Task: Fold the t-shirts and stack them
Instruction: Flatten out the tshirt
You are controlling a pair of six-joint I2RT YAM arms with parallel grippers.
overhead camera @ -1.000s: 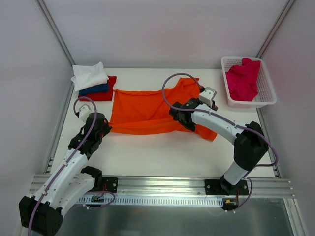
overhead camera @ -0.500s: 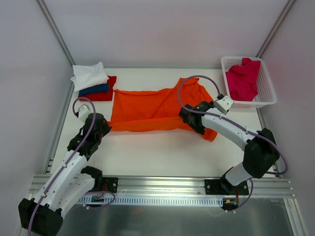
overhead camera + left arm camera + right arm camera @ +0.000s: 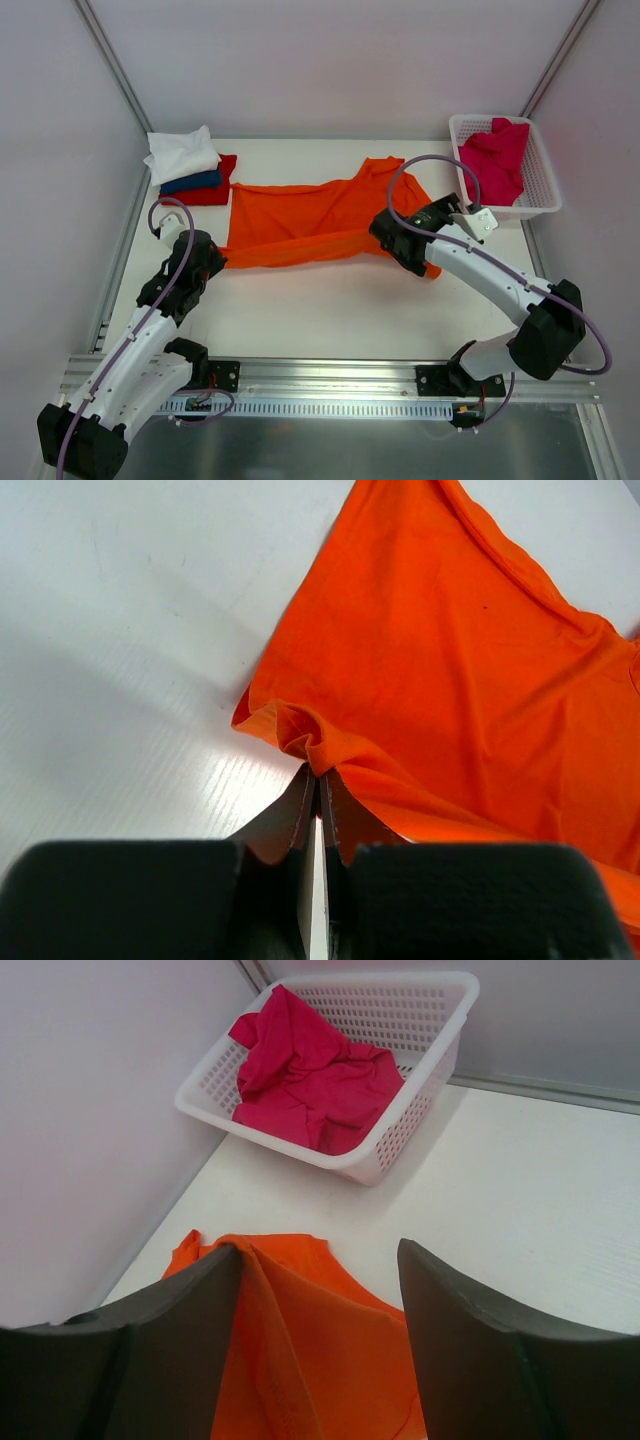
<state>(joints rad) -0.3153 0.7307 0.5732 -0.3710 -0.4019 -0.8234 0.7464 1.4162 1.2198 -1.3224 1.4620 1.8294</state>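
The bright orange cloth t-shirt [image 3: 300, 215] lies lengthwise left-right btw. arms; left tool [image 3: 318, 778] pinches its left corner, right tool [image 3: 320, 1260] spread over right end.

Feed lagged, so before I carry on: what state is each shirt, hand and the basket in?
orange t-shirt: spread out, near-left corner pinched.
left hand: shut on the orange t-shirt's corner.
right hand: open over the shirt's right end, clamping nothing.
white t-shirt: folded, top of stack.
dark blue t-shirt: folded, middle.
red t-shirt: folded, bottom.
crimson-pink t-shirt: crumpled in the basket.
white lattice basket: upright.
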